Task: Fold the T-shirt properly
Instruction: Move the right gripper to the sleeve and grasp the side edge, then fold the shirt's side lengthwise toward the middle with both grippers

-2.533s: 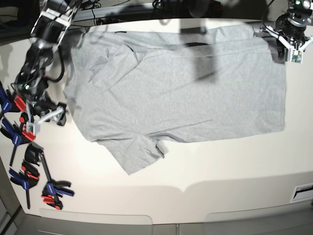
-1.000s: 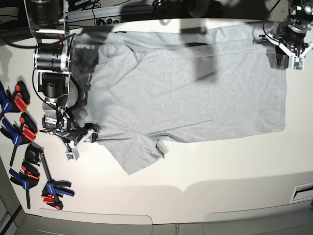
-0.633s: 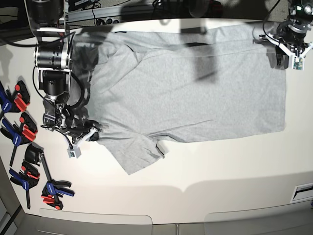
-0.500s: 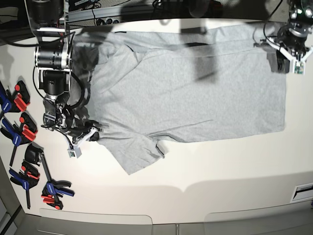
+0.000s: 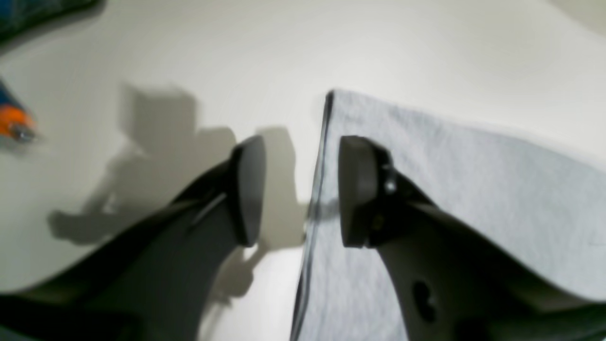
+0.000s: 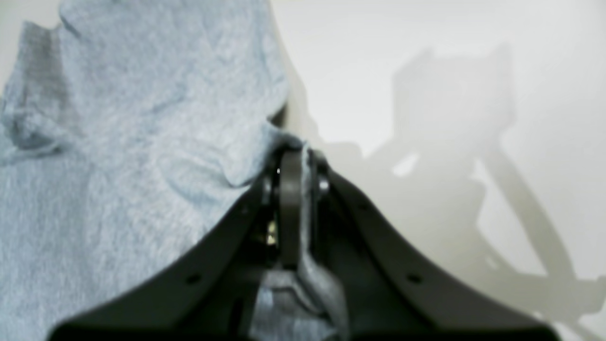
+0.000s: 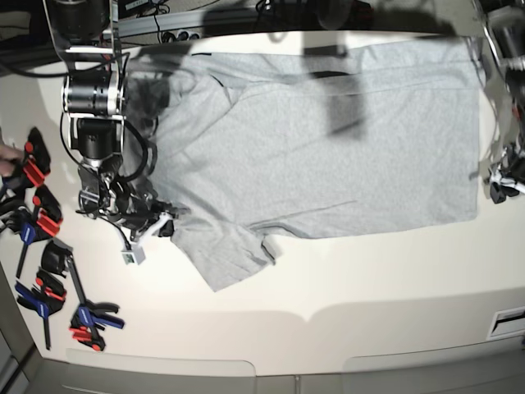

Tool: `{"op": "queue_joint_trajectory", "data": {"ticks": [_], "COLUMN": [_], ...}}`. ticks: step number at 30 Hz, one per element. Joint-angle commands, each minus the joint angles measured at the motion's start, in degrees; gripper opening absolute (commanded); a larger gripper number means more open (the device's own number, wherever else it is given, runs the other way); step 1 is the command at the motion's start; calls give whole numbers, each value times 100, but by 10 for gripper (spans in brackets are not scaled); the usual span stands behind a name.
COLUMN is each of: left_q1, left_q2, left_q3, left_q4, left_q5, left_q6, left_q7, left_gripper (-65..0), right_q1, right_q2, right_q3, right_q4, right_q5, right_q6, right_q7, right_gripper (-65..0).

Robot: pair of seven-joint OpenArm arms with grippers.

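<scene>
- The light heather-grey short-sleeved cotton T-shirt (image 7: 328, 139) lies spread on the off-white table (image 7: 369, 279), plain side up, covering the far half of the surface from near the left arm to near the right edge in the base view.
- One short sleeve (image 7: 230, 254) juts toward the near edge of the table; a small flap of fabric is turned over at its right corner.
- The straight hem edge of the shirt runs down the right of the base view, just beside the left gripper (image 7: 502, 182).
- In the left wrist view the left gripper (image 5: 296, 189) stands with its two dark pads spread apart. The shirt's dark-edged border (image 5: 317, 189) passes between them; one pad is over the fabric, the other over bare table. Contact with the cloth cannot be told; this view is blurred.
- The right gripper (image 7: 156, 226) sits at the shirt's left border in the base view, close to the jutting sleeve.
- In the right wrist view the right gripper (image 6: 293, 166) has its pads pressed together, pinching a bunched fold of the grey fabric (image 6: 142, 142), which puckers toward the tips.
- Several red, blue and black spring clamps (image 7: 49, 271) lie on the table's left margin in the base view, apart from the shirt.
</scene>
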Motion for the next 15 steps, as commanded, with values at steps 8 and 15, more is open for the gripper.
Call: {"op": "queue_joint_trajectory", "data": {"ticks": [8,15], "left_q1": [-1639,-1976], "left_q2": [-422,-234], "left_q3": [-35,-33], "left_q4": [-3423,-4273], "left_q5": [-647,-1110], "left_q6": [-492,-994], "left_q7": [55,111], "left_gripper": [-363,-364], "right_q1": [61,61], "right_q2": [31,31], "right_q3": [-11,-11], "right_q4": [9,9], "right_q5": [-155,-153], "right_q6": [-22,-22], "right_q7": [-267,-267], "right_gripper": [-650,-650]}}
